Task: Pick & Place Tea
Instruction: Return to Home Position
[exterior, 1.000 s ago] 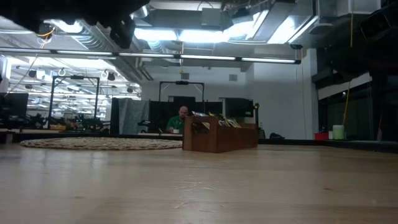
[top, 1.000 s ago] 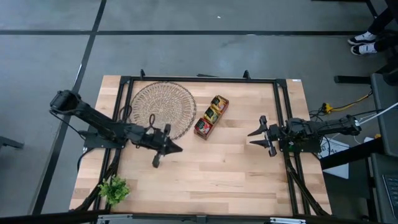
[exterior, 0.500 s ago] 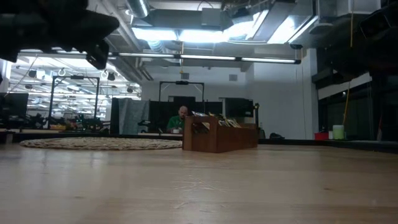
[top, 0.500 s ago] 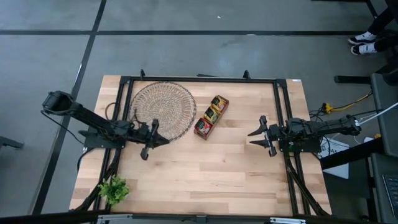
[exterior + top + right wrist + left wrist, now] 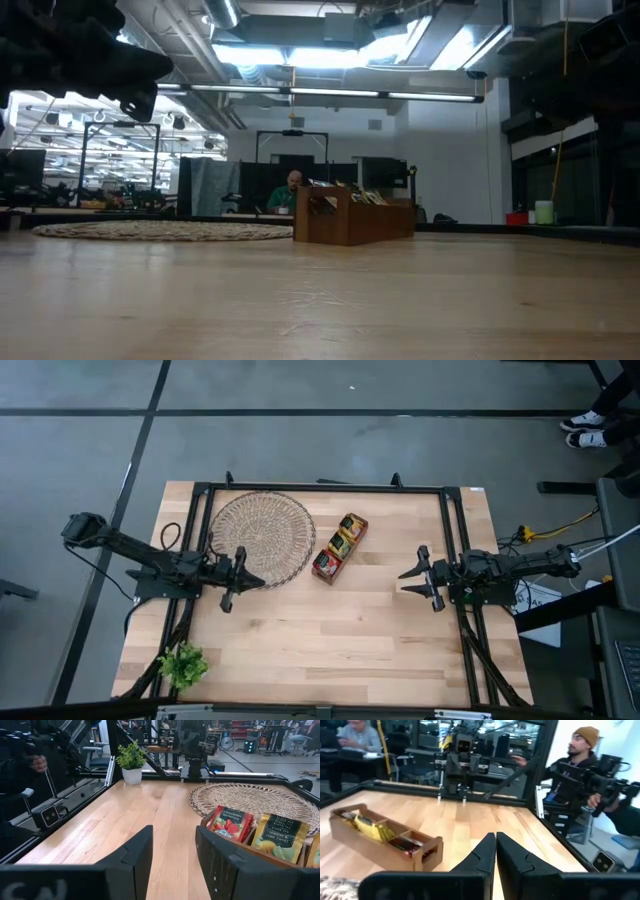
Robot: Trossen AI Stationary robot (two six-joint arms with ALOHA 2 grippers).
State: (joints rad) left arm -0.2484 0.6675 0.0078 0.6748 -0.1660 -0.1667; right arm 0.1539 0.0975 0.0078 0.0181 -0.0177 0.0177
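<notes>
The tea sachets (image 5: 340,546) stand upright in the compartments of a narrow wooden tray (image 5: 427,855) at the table's middle. The right wrist view shows a red sachet (image 5: 230,825) and a yellow-green one (image 5: 280,837). The left wrist view shows yellow ones (image 5: 370,827). My left gripper (image 5: 258,581) is shut and holds nothing. It hangs level over the near right rim of the round wicker dish (image 5: 262,535), left of the tray. My right gripper (image 5: 410,580) stands open at the table's right, pointing level at the tray, with nothing between its fingers (image 5: 132,855).
A small potted plant (image 5: 183,665) stands at the near left corner. A black frame (image 5: 320,488) runs along the table's edges. A person (image 5: 582,765) stands beyond the table's near side. Bare wood lies between the tray and the near edge.
My left gripper has drawn back toward the table's left edge, away from the tray, and has sunk a little. It has stayed shut and holds nothing. The tray and the sachets have not moved.
</notes>
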